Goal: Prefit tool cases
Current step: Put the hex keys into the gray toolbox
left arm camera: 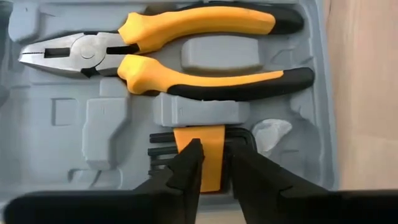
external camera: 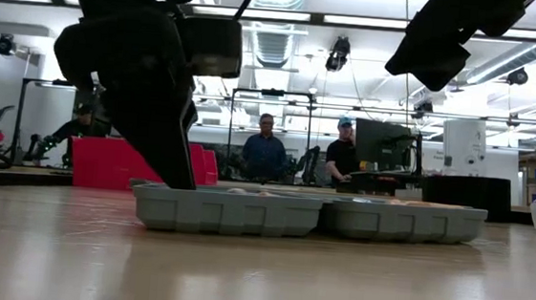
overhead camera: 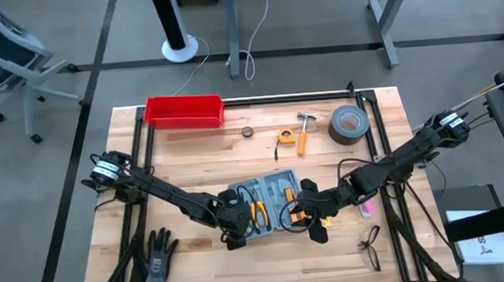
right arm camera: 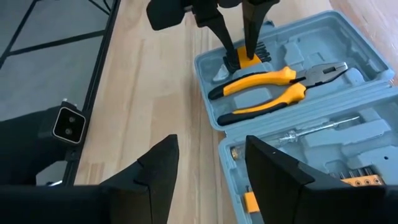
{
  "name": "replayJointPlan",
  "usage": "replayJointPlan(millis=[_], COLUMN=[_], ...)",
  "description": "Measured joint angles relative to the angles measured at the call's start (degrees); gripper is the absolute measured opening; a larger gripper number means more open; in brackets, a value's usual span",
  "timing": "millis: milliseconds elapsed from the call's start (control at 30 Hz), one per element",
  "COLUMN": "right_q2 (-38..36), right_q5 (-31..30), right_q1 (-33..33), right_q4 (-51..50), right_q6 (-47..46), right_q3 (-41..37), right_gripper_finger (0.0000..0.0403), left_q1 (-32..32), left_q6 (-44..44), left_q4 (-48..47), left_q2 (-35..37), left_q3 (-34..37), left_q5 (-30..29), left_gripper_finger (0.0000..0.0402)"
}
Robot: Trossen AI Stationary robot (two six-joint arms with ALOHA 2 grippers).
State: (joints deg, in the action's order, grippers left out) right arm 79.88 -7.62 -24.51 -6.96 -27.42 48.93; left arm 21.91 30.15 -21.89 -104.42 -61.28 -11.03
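- Near the table's front middle, we see the tool case (overhead camera: 270, 206) lying open and flat on the wooden table (overhead camera: 199, 153), both grey halves facing up.
- Our left gripper (left arm camera: 213, 163) reaches down into the case's left half, fingers a little apart on either side of the orange hex-key holder (left arm camera: 200, 140); we cannot tell whether they pinch it.
- Just beyond that holder, orange-handled pliers (left arm camera: 161, 50) sit in their moulded slot.
- Our right gripper (right arm camera: 208, 165) hovers by the case's right half with its fingers partly open and nothing between them; a screwdriver (right arm camera: 320, 127) lies in that half.
- Toward the table's far side we see a red bin (overhead camera: 184, 111), a hammer (overhead camera: 305, 128), a tape measure (overhead camera: 285, 138) and a roll of duct tape (overhead camera: 348, 124).
- Black gloves (overhead camera: 158, 263) lie at the front left edge.
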Motion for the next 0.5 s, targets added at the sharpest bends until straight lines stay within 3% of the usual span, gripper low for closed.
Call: replayJointPlan(millis=[233,500], right_q2=[0.0,0.0], right_q5=[0.0,0.0], right_q1=[0.0,0.0], right_q4=[0.0,0.0], right_q6=[0.0,0.0], right_q3=[0.0,0.0], right_gripper_finger=[0.0156,0.0149], left_q1=[0.1,0.0], left_q6=[0.7,4.2], left_q4=[0.9,1.4], left_q2=[0.0,0.4], left_q3=[0.0,0.1], left_q5=[1.6,4.6], left_gripper_finger=[0.001,0.0002])
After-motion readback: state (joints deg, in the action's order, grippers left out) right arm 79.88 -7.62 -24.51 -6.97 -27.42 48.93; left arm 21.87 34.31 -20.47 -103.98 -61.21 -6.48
